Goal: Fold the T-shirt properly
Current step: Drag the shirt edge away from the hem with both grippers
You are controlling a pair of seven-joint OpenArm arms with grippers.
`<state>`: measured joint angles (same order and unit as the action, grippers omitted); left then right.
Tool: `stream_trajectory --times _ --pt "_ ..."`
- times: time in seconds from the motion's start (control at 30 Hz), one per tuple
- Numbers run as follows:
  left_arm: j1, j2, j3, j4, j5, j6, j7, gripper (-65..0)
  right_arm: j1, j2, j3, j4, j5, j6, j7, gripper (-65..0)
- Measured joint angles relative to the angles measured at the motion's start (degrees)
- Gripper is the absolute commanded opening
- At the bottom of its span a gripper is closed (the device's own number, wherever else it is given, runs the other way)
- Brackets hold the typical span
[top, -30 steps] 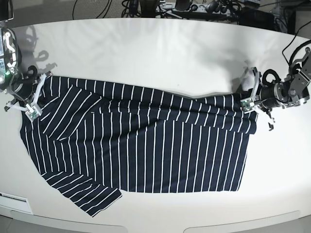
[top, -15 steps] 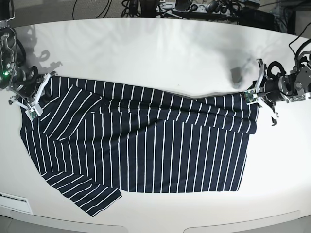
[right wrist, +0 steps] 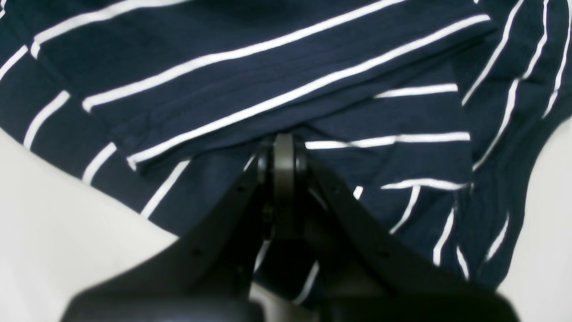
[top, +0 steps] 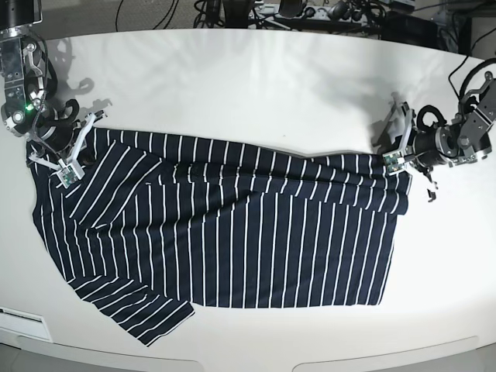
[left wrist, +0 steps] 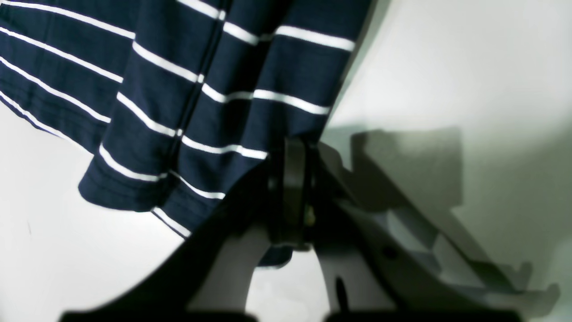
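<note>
Only smooth white table (top: 256, 85) surrounds the soft, thin-striped T-shirt (top: 232, 240); left gripper (top: 395, 161) and right gripper (top: 66, 172) each pinch its rumpled edge.

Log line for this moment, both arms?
left pincer: shut on T-shirt edge | right pincer: shut on T-shirt | T-shirt: rumpled, upper part folded over

Overhead view is brightly and evenly lit, with soft glare on the white table (top: 256, 93) and barrel distortion curving its edges. Both wrist views are dimmer and soft; the left end effector (left wrist: 292, 197) and right end effector (right wrist: 283, 165) are out of focus. A hard-edged shadow falls on the table in the left wrist view.
</note>
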<state>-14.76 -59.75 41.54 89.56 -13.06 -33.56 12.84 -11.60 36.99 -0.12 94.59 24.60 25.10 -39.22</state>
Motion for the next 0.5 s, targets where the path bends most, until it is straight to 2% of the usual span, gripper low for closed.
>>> stream_trajectory --times 0.2,0.33,0.5 --pt "0.42 -2.05 0.00 1.36 -4.70 -4.52 2.49 -65.0 -3.52 4.04 0.00 0.35 3.50 0.42 -0.92 -65.0" --pt "3.50 -5.44 0.02 5.38 -4.90 -5.05 2.62 -65.0 -6.64 6.40 0.35 1.09 6.10 0.02 -0.57 -65.0" --pt "8.24 -8.90 0.02 11.13 -4.55 -5.03 3.21 -65.0 -10.10 8.11 0.48 3.85 5.95 -0.66 -0.96 -65.0"
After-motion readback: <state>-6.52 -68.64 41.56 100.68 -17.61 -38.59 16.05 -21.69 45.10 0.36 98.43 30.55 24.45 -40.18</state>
